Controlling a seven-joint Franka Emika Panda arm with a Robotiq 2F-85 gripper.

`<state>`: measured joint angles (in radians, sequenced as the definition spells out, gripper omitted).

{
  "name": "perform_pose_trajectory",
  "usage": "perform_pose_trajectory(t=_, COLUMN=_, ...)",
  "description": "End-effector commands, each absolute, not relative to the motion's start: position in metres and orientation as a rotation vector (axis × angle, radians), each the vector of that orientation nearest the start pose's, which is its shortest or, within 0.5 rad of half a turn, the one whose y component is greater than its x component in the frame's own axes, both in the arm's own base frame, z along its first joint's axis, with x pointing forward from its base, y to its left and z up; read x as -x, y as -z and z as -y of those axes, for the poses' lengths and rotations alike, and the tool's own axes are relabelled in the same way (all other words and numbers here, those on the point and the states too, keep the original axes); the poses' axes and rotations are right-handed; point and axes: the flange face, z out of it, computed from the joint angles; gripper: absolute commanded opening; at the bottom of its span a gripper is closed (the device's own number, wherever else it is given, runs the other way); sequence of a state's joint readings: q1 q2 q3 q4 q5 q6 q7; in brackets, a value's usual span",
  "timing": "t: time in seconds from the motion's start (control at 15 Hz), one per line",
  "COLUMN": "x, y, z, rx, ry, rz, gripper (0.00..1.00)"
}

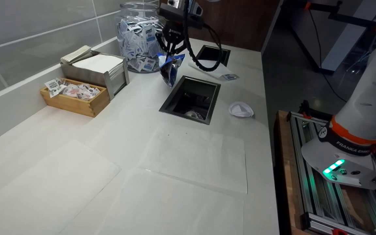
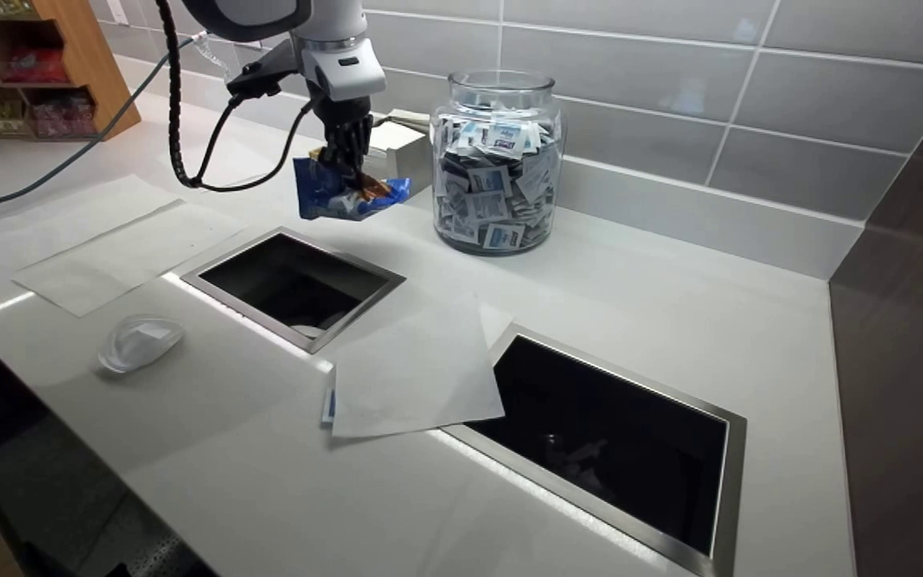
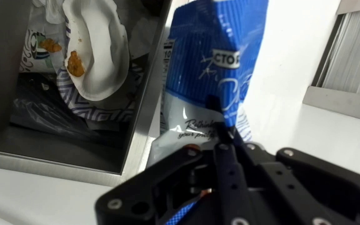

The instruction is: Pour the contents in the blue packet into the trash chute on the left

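Observation:
The blue packet (image 1: 171, 73) hangs from my gripper (image 1: 167, 58), which is shut on it. The packet (image 2: 321, 192) and gripper (image 2: 357, 180) also show above the counter, with the packet tilted. In the wrist view the fingertips (image 3: 225, 128) pinch the blue and white packet (image 3: 198, 68), creasing it. Which end is open cannot be told. The trash chute (image 1: 183, 117) is the steel-framed cut-out just beside the packet; its frame also shows elsewhere (image 2: 355, 312). In the wrist view the chute (image 3: 142, 134) holds paper plates, dark plastic and small orange-brown pieces. The packet is beside its edge.
A glass jar of sachets (image 2: 497, 184) stands close to the gripper. A steel napkin holder (image 1: 93, 70) and a wooden sachet box (image 1: 77, 98) line the wall. Another opening (image 2: 734, 481) is partly under a paper sheet (image 2: 421, 369). A white crumpled scrap (image 1: 241, 109) lies nearby.

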<state>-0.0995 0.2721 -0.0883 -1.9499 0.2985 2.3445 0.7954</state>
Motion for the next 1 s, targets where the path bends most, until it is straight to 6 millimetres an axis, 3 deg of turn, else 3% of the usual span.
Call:
perform_pose_trajectory(t=0.0, x=-0.628, y=-0.339, z=0.108, rx=2.412, ry=0.009, rz=-1.584, gripper=0.00)
perform_pose_trajectory(t=0.53, x=-0.640, y=-0.318, z=0.104, rx=2.402, ry=-0.147, rz=-1.626, gripper=0.00)
perform_pose_trajectory(t=0.6, x=-0.641, y=-0.316, z=0.104, rx=2.408, ry=-0.153, rz=-1.628, gripper=0.22)
perform_pose_trajectory(t=0.67, x=-0.642, y=-0.315, z=0.104, rx=2.408, ry=-0.165, rz=-1.624, gripper=0.17)
perform_pose_trajectory(t=0.73, x=-0.644, y=-0.314, z=0.104, rx=2.410, ry=-0.170, rz=-1.622, gripper=0.23)
perform_pose_trajectory(t=0.8, x=-0.645, y=-0.314, z=0.104, rx=2.413, ry=-0.166, rz=-1.611, gripper=0.42)
perform_pose_trajectory(t=0.93, x=-0.647, y=-0.315, z=0.104, rx=2.408, ry=-0.154, rz=-1.615, gripper=0.56)
